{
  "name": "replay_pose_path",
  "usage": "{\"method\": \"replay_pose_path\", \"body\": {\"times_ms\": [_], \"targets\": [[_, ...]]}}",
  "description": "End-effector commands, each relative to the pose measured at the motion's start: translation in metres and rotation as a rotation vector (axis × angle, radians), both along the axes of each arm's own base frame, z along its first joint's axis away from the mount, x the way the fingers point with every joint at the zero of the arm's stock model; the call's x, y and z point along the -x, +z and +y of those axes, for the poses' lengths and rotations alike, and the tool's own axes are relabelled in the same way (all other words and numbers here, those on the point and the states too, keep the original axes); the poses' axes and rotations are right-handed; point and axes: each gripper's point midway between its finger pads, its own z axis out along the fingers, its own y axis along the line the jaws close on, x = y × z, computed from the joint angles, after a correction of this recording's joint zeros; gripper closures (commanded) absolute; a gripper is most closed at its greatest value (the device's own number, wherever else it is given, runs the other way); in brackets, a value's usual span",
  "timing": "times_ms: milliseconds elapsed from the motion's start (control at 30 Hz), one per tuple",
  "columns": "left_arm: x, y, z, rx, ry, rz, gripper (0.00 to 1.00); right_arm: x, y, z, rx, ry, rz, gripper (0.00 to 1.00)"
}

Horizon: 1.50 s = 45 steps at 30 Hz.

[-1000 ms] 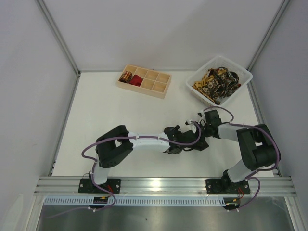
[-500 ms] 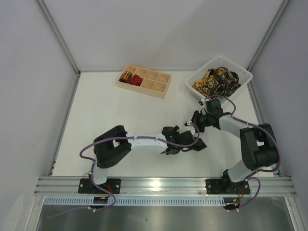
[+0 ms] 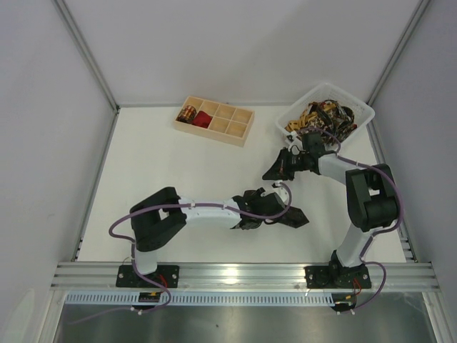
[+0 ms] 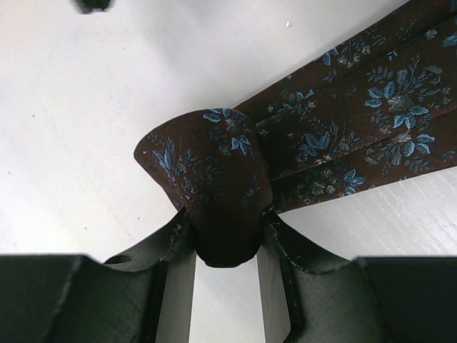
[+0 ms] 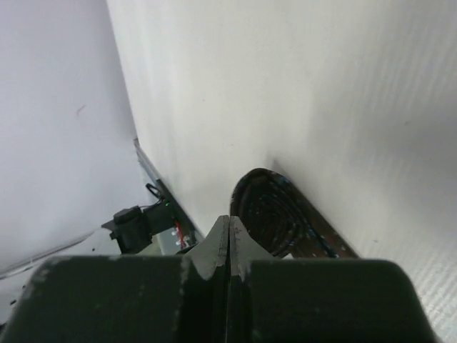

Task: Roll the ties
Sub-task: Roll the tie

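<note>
Top view: the dark brown tie (image 3: 298, 219) lay mid-surface (image 3: 178, 164), its end in your left gripper (image 3: 280, 213). Your right gripper (image 3: 270, 173) hung apart from it.

Left wrist: the jaws pinched the tie's rolled end. The fabric looked soft, limp and probably slippery, so grip across the roll.

Right wrist: the jaws were pressed together, empty.

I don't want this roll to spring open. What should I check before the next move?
1. Left gripper clamps the rolled end of the dark brown tie: ok.
2. Roll tight and even: not ok, it looks like a loose, bulging roll.
3. Tie's free length flat on the table, untwisted: cannot tell, layers overlap.
4. Right gripper shut, empty, apart from the tie: ok.
5. Wooden tray has free compartments: ok.
</note>
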Motion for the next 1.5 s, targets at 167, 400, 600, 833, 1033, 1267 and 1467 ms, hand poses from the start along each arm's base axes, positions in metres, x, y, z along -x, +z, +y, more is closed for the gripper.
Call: {"method": "replay_pose_path", "body": {"times_ms": [167,400,600,833,1033,1267,1467], "targets": [[0.017,-0.014,-0.002,0.038,-0.053,0.116,0.96,0.011,0.007,-0.009,0.050,-0.042,0.014,1.00],[0.018,-0.011,-0.002,0.068,-0.056,0.126,0.97,0.046,-0.007,-0.026,0.089,-0.066,0.023,0.99],[0.018,-0.011,-0.001,0.091,-0.059,0.128,0.97,0.057,0.003,-0.021,-0.019,-0.117,0.079,0.86],[0.017,-0.011,-0.002,0.112,-0.065,0.121,0.97,0.058,0.003,-0.013,-0.027,-0.144,0.103,0.53],[0.016,-0.011,-0.001,0.118,-0.067,0.122,0.97,0.062,0.001,-0.002,-0.039,-0.115,0.117,0.37],[0.015,-0.011,0.001,0.117,-0.064,0.122,0.97,0.067,-0.009,0.011,-0.025,-0.092,0.136,0.31],[0.013,-0.008,-0.002,0.133,-0.068,0.125,0.96,0.066,-0.013,0.026,-0.032,-0.061,0.119,0.30]]}}
